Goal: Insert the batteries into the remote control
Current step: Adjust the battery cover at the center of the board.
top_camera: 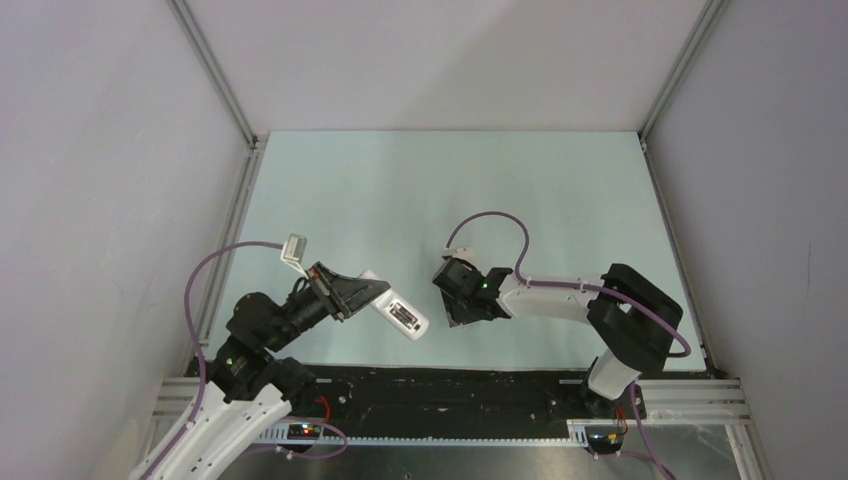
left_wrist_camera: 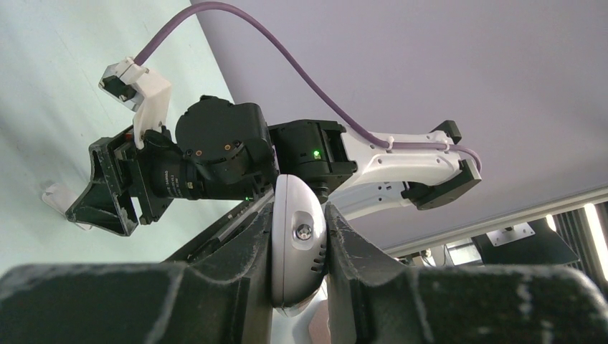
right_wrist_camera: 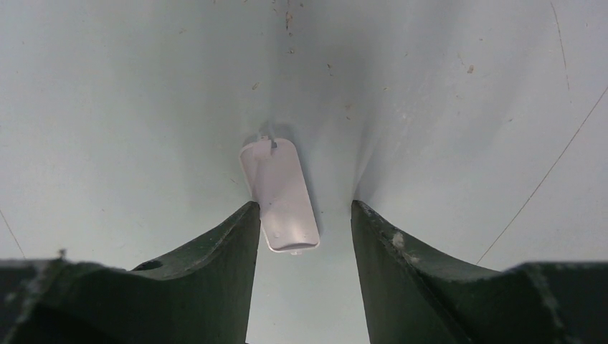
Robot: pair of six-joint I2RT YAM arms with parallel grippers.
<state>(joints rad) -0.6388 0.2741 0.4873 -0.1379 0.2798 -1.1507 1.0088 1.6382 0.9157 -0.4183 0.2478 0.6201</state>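
My left gripper (top_camera: 365, 295) is shut on the remote control (top_camera: 398, 315), a white oblong handset held above the table's near left with a small grey patch facing up. In the left wrist view, the remote's rounded end (left_wrist_camera: 297, 244) sits clamped between both fingers of the left gripper (left_wrist_camera: 300, 209). My right gripper (top_camera: 463, 320) points down at the table just right of the remote. It stands open (right_wrist_camera: 303, 208) over a small plain white cover piece (right_wrist_camera: 279, 193) that lies flat between its fingers, nearer the left one. The batteries are in view in the remote's open compartment.
The pale green table mat (top_camera: 450, 190) is walled by grey panels on three sides. A black rail (top_camera: 450, 385) runs along the near edge by the arm bases. Purple cables loop above both wrists, with a white connector block (top_camera: 294, 248) on the left one.
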